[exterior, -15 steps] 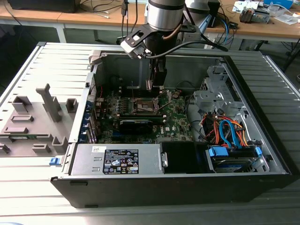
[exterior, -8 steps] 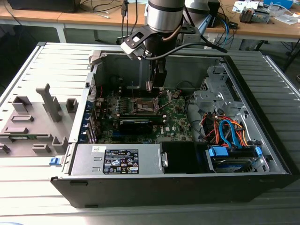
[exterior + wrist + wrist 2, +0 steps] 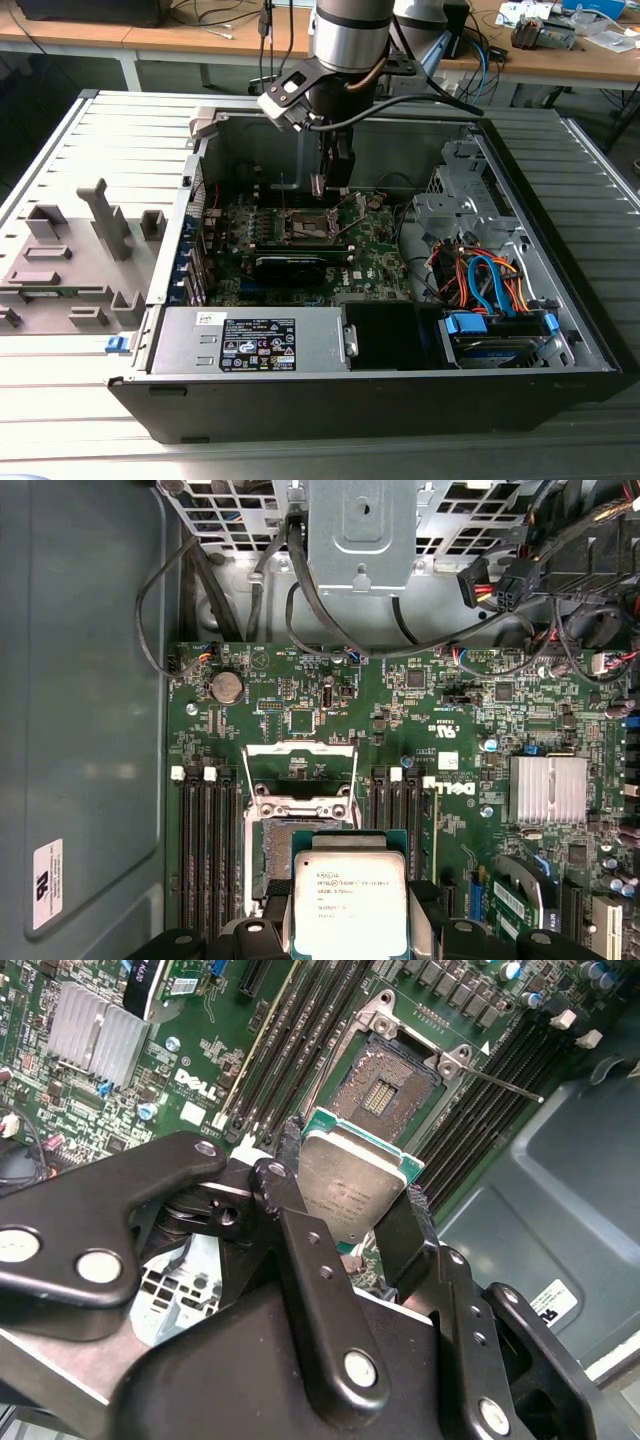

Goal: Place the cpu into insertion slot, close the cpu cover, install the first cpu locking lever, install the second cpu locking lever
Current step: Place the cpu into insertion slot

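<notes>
So the cpu (image 3: 350,1185) is clamped by its edges between the gripper (image 3: 348,1205) fingers (image 3: 290,1190), jaws closed onto it from two sides. It is hung above the insertion slot (image 3: 385,1085), apart from it, not seated. The slot sits around the middle of the motherboard (image 3: 450,710), between two banks of memory slots (image 3: 205,830), inside the opened case (image 3: 350,400).

What could go wrong, as a guess: the chip looks tilted against the board in the second wrist view. If it were let down at that angle or a bit off-square, one corner could land first and the socket contacts could get bent. Only a thin edge is pinched, so a slip can't be ruled out either. The cpu cover (image 3: 300,806) looks flipped open just beside the slot, and could be clipped by a finger.

View differences: the bare contacts and the locking lever (image 3: 500,1085) are seen from the side in the second wrist view, along with the gap under the chip. In the first wrist view most of the slot is hidden under the cpu (image 3: 348,905), but the squareness to the frame can be judged. How far the gripper (image 3: 335,180) reaches down into the case is seen from the exterior view.
</notes>
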You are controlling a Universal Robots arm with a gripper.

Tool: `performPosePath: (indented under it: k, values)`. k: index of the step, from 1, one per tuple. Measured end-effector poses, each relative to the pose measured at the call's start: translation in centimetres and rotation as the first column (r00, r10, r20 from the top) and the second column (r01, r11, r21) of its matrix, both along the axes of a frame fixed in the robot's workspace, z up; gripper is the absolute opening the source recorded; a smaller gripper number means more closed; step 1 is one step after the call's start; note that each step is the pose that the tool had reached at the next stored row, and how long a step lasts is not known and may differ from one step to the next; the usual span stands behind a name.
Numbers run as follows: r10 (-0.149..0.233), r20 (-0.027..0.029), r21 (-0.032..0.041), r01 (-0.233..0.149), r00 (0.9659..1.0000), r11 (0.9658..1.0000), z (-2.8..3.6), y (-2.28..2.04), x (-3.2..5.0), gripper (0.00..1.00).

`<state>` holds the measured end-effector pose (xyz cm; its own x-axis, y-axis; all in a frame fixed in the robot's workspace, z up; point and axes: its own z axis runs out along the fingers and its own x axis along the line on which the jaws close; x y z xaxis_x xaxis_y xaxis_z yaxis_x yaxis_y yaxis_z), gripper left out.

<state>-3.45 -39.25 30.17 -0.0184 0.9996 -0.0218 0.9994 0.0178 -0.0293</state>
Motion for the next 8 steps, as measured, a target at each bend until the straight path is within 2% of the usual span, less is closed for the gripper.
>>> performPosePath:
  k: [8]
  values:
    - [0.000,0.0000,0.0000,0.000,1.0000,1.0000,-0.35,0.00,0.00,0.55]
